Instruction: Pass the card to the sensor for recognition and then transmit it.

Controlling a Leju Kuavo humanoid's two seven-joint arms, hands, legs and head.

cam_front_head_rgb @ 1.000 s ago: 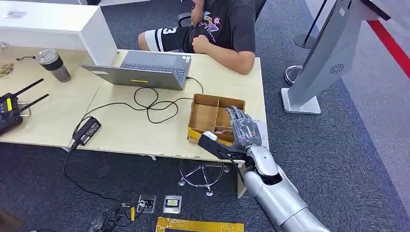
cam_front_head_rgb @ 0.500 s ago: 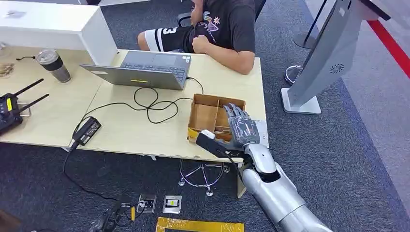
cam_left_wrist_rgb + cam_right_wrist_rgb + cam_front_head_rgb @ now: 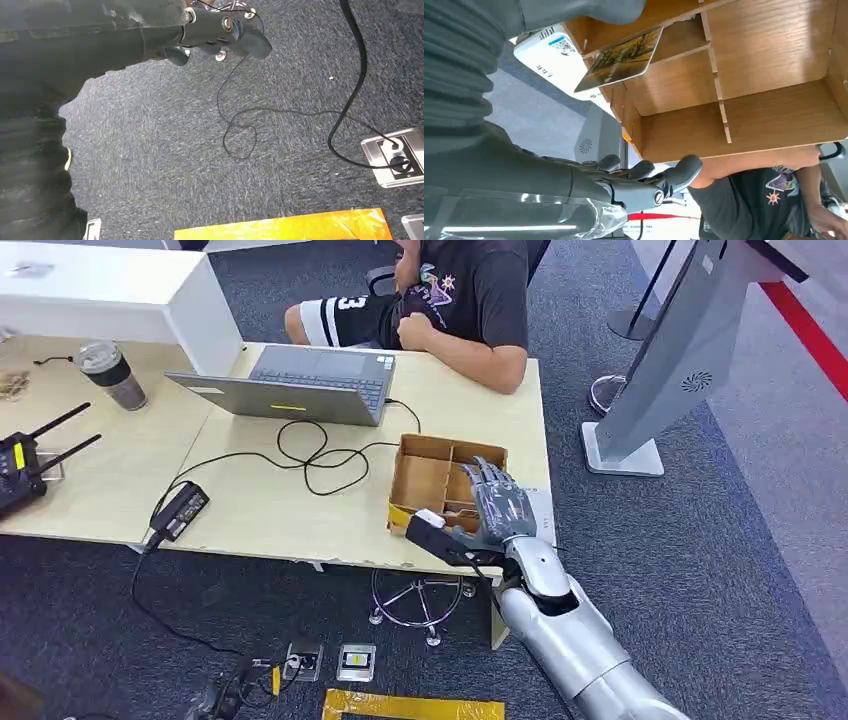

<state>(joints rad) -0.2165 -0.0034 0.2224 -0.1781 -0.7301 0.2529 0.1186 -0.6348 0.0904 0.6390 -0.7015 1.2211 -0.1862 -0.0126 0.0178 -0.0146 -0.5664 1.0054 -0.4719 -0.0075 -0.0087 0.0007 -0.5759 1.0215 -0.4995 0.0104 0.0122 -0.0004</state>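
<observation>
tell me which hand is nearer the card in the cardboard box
Right. The right hand is at the cardboard box by the card; the left hand hangs over the carpet below the table.

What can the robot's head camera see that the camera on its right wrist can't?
The head view alone shows the open grey laptop, the looped black cable and the pale wooden table. The right wrist view alone shows the picture-printed card lying in a compartment near the thumb. Both show the compartmented brown wooden box, the right hand over it, and the seated person.
</observation>
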